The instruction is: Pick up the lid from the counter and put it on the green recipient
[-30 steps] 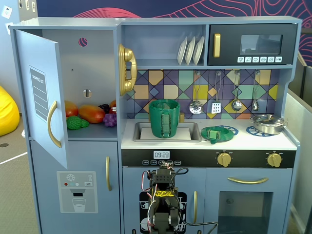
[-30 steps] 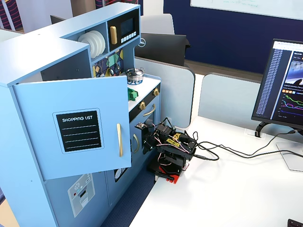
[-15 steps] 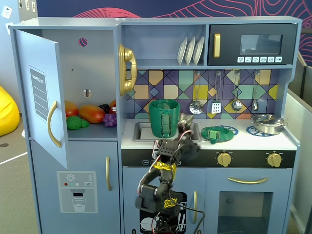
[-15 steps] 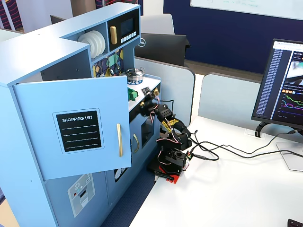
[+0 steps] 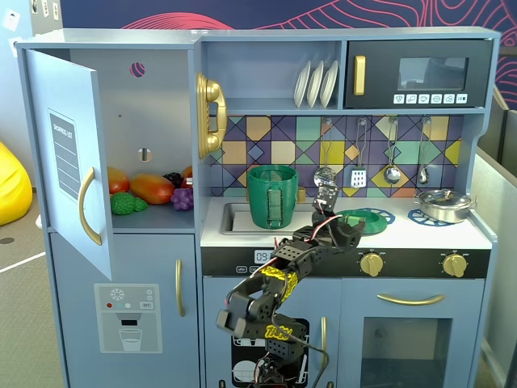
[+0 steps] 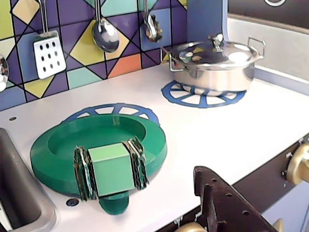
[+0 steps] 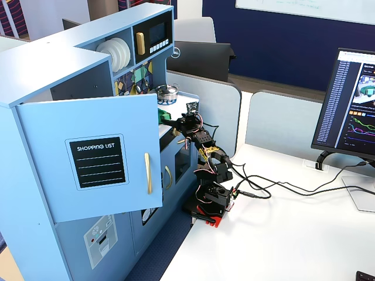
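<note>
The green lid (image 5: 361,220) lies flat on the left blue burner ring (image 5: 384,215). In the wrist view the lid (image 6: 58,152) has a light green block handle (image 6: 110,169) on its near edge, with padded strips on both sides. The tall green pot (image 5: 272,196) stands at the sink, left of the lid, and is out of the wrist view. My gripper (image 5: 339,233) hovers at the counter's front edge, just in front of the lid and apart from it. It looks open and empty. Only one dark finger (image 6: 219,200) shows in the wrist view.
A silver pot with its lid (image 6: 212,60) sits on the right burner ring (image 6: 203,94). The sink (image 6: 14,193) lies left of the lid. Utensils (image 6: 104,34) hang on the tiled back wall. The cupboard door (image 5: 69,162) stands open at the left. Gold knobs (image 5: 371,263) are below the counter.
</note>
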You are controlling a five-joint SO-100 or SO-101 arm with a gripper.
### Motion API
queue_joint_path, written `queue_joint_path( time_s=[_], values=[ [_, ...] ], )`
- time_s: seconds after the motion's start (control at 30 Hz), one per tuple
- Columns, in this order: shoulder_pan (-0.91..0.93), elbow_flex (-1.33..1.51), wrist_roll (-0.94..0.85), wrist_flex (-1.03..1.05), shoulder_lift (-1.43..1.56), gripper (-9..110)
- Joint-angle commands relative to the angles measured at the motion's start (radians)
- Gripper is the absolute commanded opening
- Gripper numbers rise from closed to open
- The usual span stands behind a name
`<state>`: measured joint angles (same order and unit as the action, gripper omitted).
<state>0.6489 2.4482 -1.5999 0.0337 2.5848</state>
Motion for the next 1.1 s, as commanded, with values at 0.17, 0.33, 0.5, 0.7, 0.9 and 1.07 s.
queue_joint_path(
  time_s=[0.17,0.33,0.5,0.7,0.9,1.07],
  values=[
    [-0.011,-0.117,-0.006,-0.163,-0.238,47],
    [-0.034,-0.183,-0.021,-0.229,-0.354,45],
    [-0.046,-0.276,-0.025,-0.244,-0.469,43],
    [-0.055,-0.377,-0.02,-0.25,-0.594,41],
    [-0.069,-0.459,-0.02,-0.25,-0.693,37],
    [-0.101,-0.449,-0.025,-0.284,-0.724,9]
  ],
)
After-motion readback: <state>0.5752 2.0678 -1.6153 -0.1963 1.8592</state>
